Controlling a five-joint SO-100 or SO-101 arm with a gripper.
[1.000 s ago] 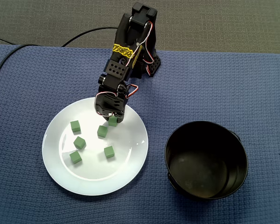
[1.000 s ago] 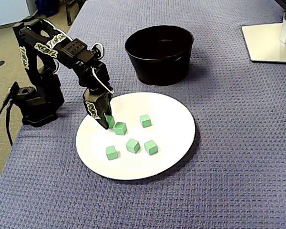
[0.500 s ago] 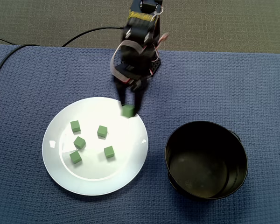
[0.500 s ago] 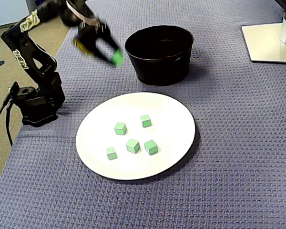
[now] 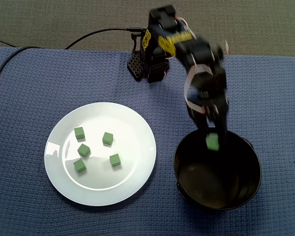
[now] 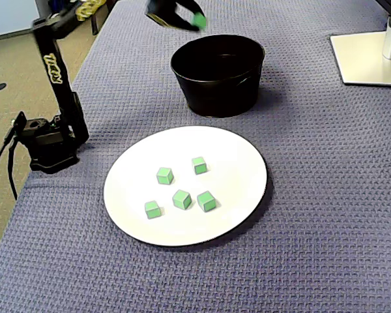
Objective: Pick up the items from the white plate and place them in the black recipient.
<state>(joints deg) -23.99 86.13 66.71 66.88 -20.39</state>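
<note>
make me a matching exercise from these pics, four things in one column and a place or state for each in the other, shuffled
Things
1. gripper
2. white plate
3. black pot
4. black cable

Places or states
A. carries five green cubes
B. runs over the grey floor to the arm's base
C. shut on a green cube
D. sits right of the plate in a fixed view

Pairs: 1-C, 2-A, 3-D, 4-B

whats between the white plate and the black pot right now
Nothing but a bare strip of blue woven cloth separates the round white plate from the black metal pot; both fixed views show this.
</note>
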